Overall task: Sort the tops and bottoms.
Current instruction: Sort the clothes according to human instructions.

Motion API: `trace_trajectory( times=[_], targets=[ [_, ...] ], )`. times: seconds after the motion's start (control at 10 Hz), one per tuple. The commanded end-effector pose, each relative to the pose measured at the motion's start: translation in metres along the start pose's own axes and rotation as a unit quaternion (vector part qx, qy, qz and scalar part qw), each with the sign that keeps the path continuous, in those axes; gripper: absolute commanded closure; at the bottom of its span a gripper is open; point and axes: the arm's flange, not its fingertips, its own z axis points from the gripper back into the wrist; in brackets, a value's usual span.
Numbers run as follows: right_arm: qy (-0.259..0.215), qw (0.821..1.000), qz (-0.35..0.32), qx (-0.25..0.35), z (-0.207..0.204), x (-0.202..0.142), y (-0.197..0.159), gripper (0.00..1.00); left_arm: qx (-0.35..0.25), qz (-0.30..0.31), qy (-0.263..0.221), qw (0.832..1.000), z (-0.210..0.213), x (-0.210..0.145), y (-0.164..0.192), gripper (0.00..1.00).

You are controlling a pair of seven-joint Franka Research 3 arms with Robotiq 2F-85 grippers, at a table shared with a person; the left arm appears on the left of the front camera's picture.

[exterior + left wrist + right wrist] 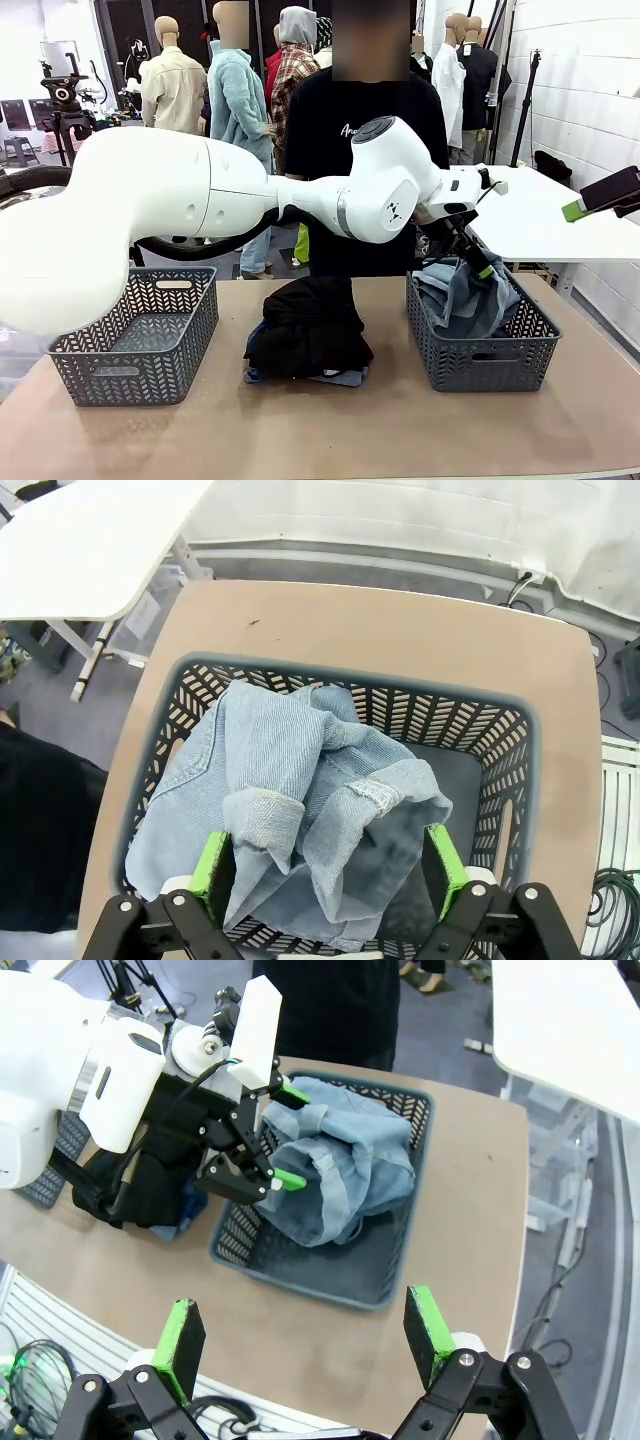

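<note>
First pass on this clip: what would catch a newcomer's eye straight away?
The big white left arm stretches across the front view to the right basket. The left hand stands open over crumpled denim shorts lying in that basket. A black top sits heaped mid-table between the two baskets.

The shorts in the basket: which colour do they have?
The shorts are light blue denim; the left wrist view shows it best.

Shorts (300, 780) pale blue denim; basket (450, 715) grey, lattice walls; folded top (310, 320) black; tabletop (320, 430) tan.
</note>
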Motion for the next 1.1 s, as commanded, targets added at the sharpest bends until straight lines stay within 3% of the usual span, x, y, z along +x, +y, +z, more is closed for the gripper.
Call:
trace_trajectory(
  times=[0.0, 1.0],
  targets=[
    [0.0, 1.0, 0.005, 0.008, -0.0013, 0.0, -0.0013, 0.0, 0.007, -0.006, -0.002, 1.0, 0.0027, 0.0026, 0.0004, 0.03],
    [0.0, 1.0, 0.005, 0.008, -0.0013, 0.0, -0.0013, 0.0, 0.007, -0.006, -0.002, 1.0, 0.0027, 0.0026, 0.0004, 0.03]
  ],
)
